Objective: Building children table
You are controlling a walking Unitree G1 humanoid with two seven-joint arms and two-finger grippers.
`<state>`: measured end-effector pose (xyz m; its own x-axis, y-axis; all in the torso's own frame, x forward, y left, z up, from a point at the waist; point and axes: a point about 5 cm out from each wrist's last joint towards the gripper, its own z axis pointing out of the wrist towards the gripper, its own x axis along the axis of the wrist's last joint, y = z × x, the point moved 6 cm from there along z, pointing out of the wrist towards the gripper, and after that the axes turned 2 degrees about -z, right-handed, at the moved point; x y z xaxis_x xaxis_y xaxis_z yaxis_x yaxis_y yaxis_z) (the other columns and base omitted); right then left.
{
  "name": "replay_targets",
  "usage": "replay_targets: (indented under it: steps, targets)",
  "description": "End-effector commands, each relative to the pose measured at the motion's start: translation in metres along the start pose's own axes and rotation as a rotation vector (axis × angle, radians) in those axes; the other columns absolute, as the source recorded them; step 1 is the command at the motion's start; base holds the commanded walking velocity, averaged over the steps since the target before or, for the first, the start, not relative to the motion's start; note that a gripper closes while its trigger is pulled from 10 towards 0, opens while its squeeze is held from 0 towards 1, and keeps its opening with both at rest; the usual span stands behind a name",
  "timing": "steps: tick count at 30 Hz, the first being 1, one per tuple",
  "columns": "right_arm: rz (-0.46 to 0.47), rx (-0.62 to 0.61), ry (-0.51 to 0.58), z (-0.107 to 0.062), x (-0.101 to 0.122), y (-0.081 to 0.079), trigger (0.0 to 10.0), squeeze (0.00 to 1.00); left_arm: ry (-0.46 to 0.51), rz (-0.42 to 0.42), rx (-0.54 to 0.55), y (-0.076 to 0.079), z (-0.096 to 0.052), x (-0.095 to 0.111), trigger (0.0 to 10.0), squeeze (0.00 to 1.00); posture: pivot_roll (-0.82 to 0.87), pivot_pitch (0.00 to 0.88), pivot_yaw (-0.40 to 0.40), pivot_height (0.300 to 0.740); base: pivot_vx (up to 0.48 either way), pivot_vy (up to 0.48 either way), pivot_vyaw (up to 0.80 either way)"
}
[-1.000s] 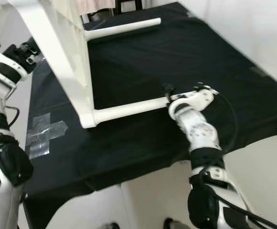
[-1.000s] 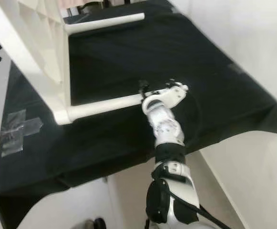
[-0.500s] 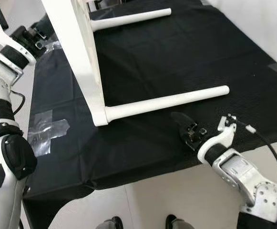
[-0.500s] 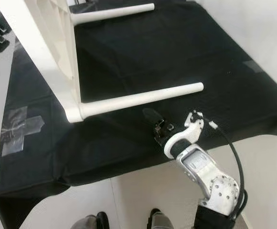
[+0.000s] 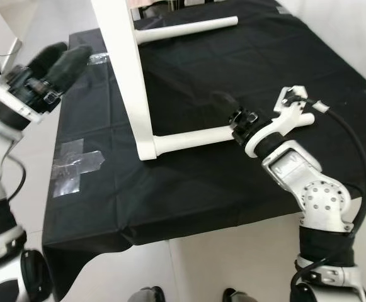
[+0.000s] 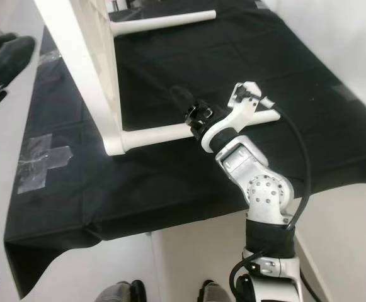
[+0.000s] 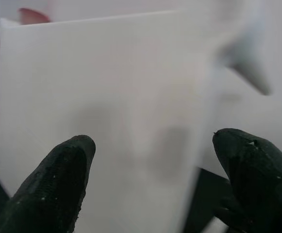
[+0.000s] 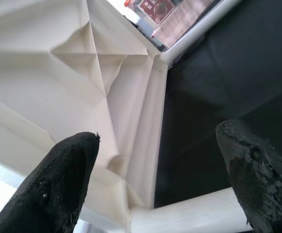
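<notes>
Near desk's front edge, table point(image 5: 121, 60) lies on its side. Right claw point(image 6: 181, 100) open over near leg point(image 5: 192, 136), gripping nothing; left claw point(image 5: 60, 63) open at desk's left edge. We risk nudging leg, toppling table.

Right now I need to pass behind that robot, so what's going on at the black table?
The robot is assembling a white children's table, which lies tipped on its side on a black cloth. Its right pincer hangs open just above the near leg, not gripping it. The left pincer is raised, open, facing the tabletop's flat side without touching it. A second leg juts out farther back.
</notes>
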<state>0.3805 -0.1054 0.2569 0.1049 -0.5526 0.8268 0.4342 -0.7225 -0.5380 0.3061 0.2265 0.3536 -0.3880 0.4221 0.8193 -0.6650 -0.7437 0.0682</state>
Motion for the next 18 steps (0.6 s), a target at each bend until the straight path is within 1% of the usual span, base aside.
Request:
replay_targets:
  steps: [1, 2, 3, 4, 5, 6, 7, 8, 9, 11, 12, 15, 16, 17, 18]
  targets:
    - [-0.109, -0.007, 0.009, 0.008, -0.004, -0.001, 10.0, 0.00, -0.004, -0.037, -0.035, 0.019, -0.013, -0.005, 10.0, 0.00, -0.02, 0.103, 0.084, 0.740, 0.000, 0.000, 0.00]
    - [-0.178, -0.019, 0.022, 0.013, -0.005, 0.000, 10.0, 0.00, -0.038, -0.059, -0.027, 0.026, -0.019, -0.022, 10.0, 0.00, -0.02, 0.089, 0.086, 0.740, 0.000, 0.000, 0.00]
    - [-0.178, -0.019, 0.022, 0.013, -0.005, 0.000, 10.0, 0.00, -0.038, -0.059, -0.027, 0.026, -0.019, -0.022, 10.0, 0.00, -0.02, 0.089, 0.086, 0.740, 0.000, 0.000, 0.00]
    - [-0.220, -0.024, 0.031, 0.017, -0.006, 0.000, 10.0, 0.00, -0.058, -0.073, -0.018, 0.030, -0.021, -0.034, 10.0, 0.00, -0.02, 0.084, 0.085, 0.740, 0.000, 0.000, 0.00]
    - [-0.281, -0.040, 0.036, 0.022, -0.007, 0.001, 10.0, 0.00, -0.089, -0.093, -0.007, 0.034, -0.021, -0.051, 10.0, 0.00, -0.02, 0.063, 0.095, 0.740, 0.000, 0.000, 0.00]
    - [-0.281, -0.040, 0.036, 0.022, -0.007, 0.001, 10.0, 0.00, -0.089, -0.093, -0.007, 0.034, -0.021, -0.051, 10.0, 0.00, -0.02, 0.063, 0.095, 0.740, 0.000, 0.000, 0.00]
    - [-0.321, -0.060, 0.056, 0.028, -0.005, 0.002, 10.0, 0.00, -0.137, -0.127, -0.020, 0.043, -0.016, -0.076, 10.0, 0.00, -0.03, 0.048, 0.104, 0.740, 0.000, 0.000, 0.00]
    - [-0.321, -0.060, 0.056, 0.028, -0.005, 0.002, 10.0, 0.00, -0.137, -0.127, -0.020, 0.043, -0.016, -0.076, 10.0, 0.00, -0.03, 0.048, 0.104, 0.740, 0.000, 0.000, 0.00]
    - [-0.383, -0.099, 0.087, 0.035, 0.000, 0.004, 10.0, 0.00, -0.199, -0.166, -0.025, 0.056, -0.003, -0.113, 10.0, 0.00, -0.05, 0.024, 0.119, 0.740, 0.000, 0.000, 0.00]
    - [-0.383, -0.099, 0.087, 0.035, 0.000, 0.004, 10.0, 0.00, -0.199, -0.166, -0.025, 0.056, -0.003, -0.113, 10.0, 0.00, -0.05, 0.024, 0.119, 0.740, 0.000, 0.000, 0.00]
    - [-0.415, -0.109, 0.101, 0.037, 0.003, 0.006, 10.0, 0.00, -0.218, -0.160, -0.004, 0.059, 0.004, -0.130, 10.0, 0.00, -0.06, 0.014, 0.123, 0.740, 0.000, 0.000, 0.00]
    - [-0.415, -0.109, 0.101, 0.037, 0.003, 0.006, 10.0, 0.00, -0.218, -0.160, -0.004, 0.059, 0.004, -0.130, 10.0, 0.00, -0.06, 0.014, 0.123, 0.740, 0.000, 0.000, 0.00]
    - [-0.497, -0.119, 0.097, 0.035, 0.002, 0.011, 10.0, 0.00, -0.248, -0.125, 0.051, 0.058, 0.009, -0.148, 10.0, 0.00, -0.07, 0.001, 0.122, 0.740, 0.000, 0.000, 0.00]
    - [-0.564, -0.141, 0.074, 0.030, -0.007, 0.023, 10.0, 0.00, -0.281, -0.118, 0.093, 0.061, 0.008, -0.163, 10.0, 0.00, -0.07, 0.000, 0.120, 0.740, 0.000, 0.000, 0.00]
    - [-0.602, -0.159, 0.044, 0.024, -0.018, 0.033, 10.0, 0.00, -0.298, -0.134, 0.134, 0.061, 0.003, -0.171, 10.0, 0.00, -0.07, 0.000, 0.118, 0.740, 0.000, 0.000, 0.00]
